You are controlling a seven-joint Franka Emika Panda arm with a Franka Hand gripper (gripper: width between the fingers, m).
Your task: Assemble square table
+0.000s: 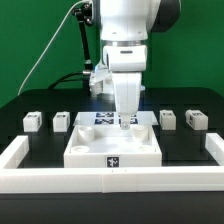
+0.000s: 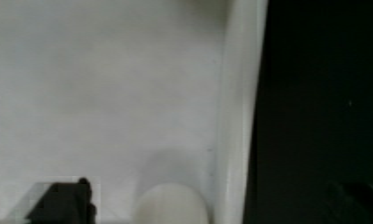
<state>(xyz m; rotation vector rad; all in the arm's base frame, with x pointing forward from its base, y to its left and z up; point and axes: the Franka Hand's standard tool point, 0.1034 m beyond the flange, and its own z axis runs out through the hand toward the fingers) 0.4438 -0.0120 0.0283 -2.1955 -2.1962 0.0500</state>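
Altogether, four legs [image 1: 34, 121] flank one tabletop [image 1: 90, 146], two each side.

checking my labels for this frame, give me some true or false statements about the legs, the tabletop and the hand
1. Four legs lie loose, two on each side of the tabletop. True.
2. One leg already stands in a corner socket. False: all four lie on the black table, apart from the tabletop.
3. The hand is low over the far part of the tabletop. True.
4. The hand carries a leg. False: all four legs lie on the table, well to either side of it.
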